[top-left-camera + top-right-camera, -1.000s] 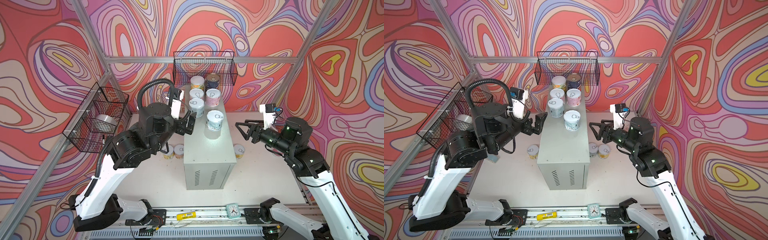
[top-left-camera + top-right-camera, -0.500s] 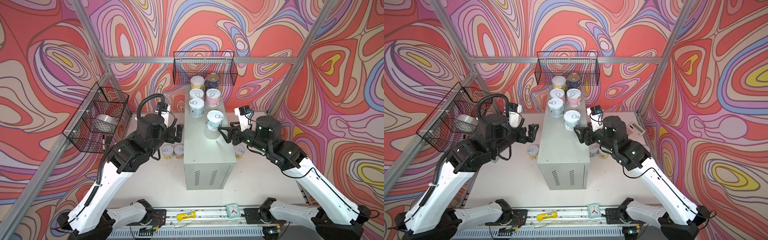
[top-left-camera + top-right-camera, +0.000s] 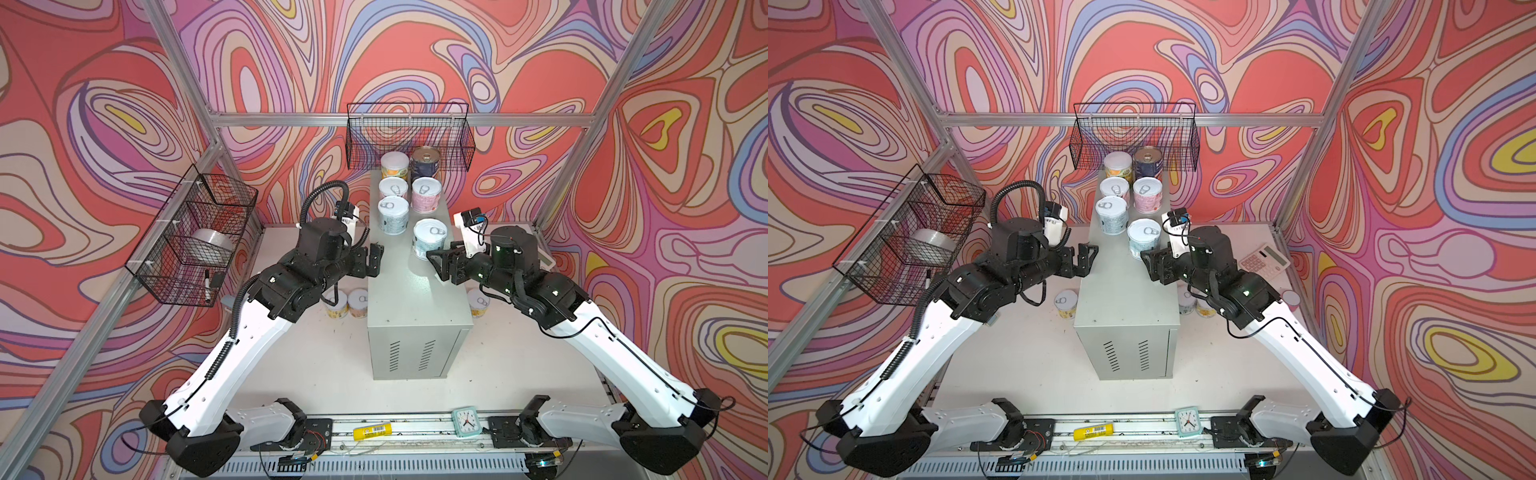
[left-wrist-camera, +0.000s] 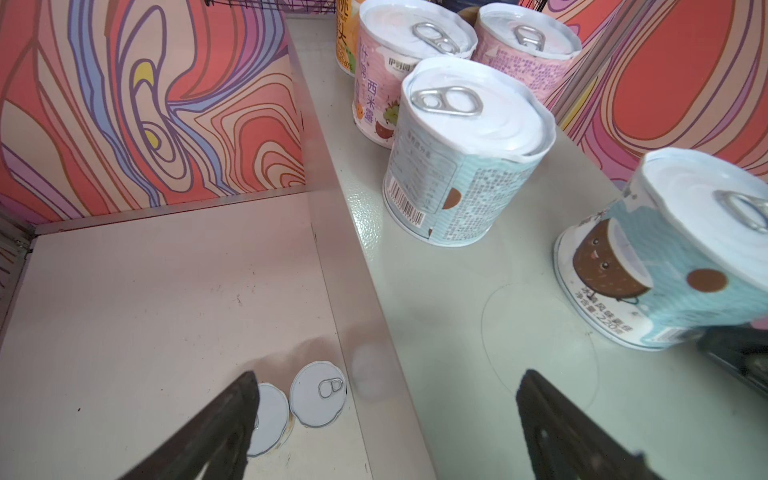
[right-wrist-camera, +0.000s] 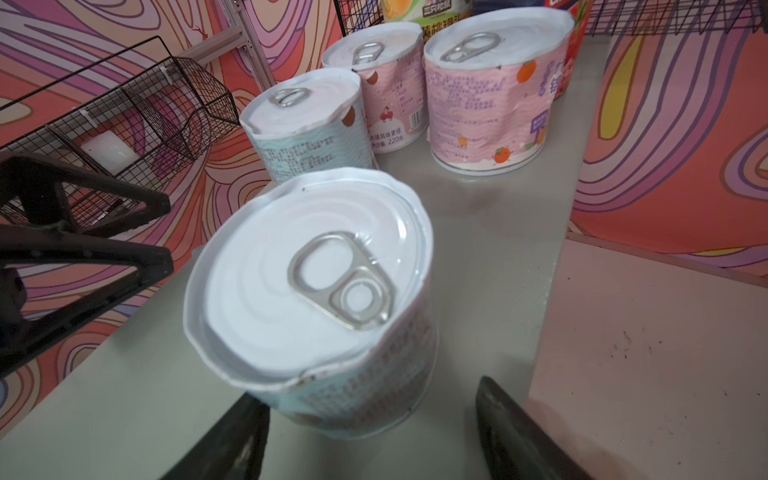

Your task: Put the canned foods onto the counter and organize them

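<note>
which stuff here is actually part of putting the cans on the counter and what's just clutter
Part of the job: counter; cans on top; cans down beside it.

Just lying about: tape roll; marker; clock; yellow tube; calculator; wire baskets.

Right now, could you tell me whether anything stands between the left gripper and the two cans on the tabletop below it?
No object lies between them. The open left gripper hovers above the two cans, but in the left wrist view it straddles the counter edge, so a straight descent would likely strike the counter top.
</note>
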Motion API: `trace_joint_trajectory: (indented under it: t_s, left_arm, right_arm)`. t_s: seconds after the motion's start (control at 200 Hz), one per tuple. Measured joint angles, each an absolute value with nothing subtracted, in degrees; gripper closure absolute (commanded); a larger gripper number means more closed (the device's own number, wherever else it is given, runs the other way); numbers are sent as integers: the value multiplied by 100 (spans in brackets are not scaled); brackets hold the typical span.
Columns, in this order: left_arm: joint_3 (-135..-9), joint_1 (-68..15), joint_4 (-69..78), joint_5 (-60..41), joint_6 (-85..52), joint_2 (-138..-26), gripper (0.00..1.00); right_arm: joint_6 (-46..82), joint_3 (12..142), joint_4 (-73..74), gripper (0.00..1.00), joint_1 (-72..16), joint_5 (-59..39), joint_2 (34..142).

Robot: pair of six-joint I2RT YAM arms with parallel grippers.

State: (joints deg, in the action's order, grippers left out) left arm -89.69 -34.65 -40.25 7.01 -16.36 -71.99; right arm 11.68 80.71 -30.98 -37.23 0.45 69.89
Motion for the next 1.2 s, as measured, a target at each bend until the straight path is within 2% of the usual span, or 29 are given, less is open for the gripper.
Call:
trace_joint_trajectory:
  t_s: [0.25, 0.476, 1.202]
  left_arm:
    - [-8991, -3249, -3819, 421, -1636, -7522, 5]
    - [-9002, -3074, -3662, 172, -1658, -7695, 6]
    - [-9032, -3065, -3433, -464, -1610, -7782, 7]
  right_arm:
    - [1153, 8206, -2921, 20, -3728, 421, 7284]
    - [1144, 8394, -2853, 26, -3732, 753, 7553]
    - [1085, 8809, -2526, 28, -3717, 1114, 8073]
